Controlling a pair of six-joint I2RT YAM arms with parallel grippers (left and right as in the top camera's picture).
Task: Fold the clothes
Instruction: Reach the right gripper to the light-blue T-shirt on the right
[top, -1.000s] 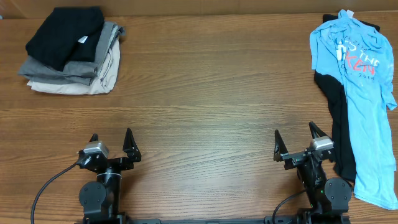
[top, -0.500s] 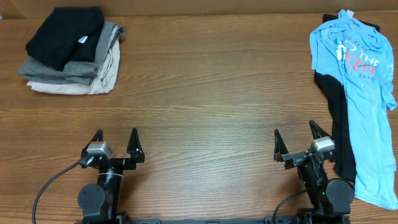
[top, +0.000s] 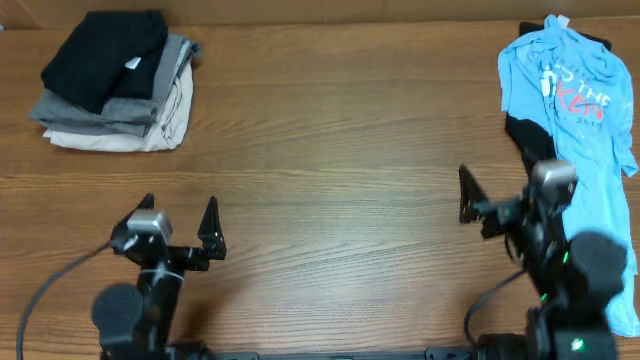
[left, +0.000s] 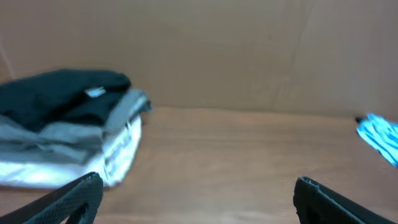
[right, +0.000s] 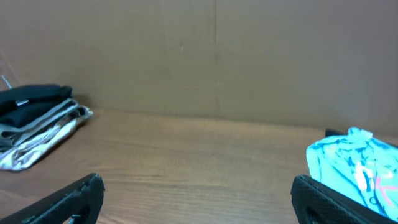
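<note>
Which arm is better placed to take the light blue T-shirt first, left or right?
Right. The right tool is open and close beside the light blue T-shirt. The left tool, also open, sits far from it, nearer the folded pile.

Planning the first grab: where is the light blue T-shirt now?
Overhead, the light blue T-shirt lies along the table's right edge, spread over the black garment, opposite the folded pile at left.

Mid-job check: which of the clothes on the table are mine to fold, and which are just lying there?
To fold:
- light blue T-shirt, far right
- loose black garment, partly under it

Just lying about:
- neat pile of black, grey and beige garments, far left
</note>
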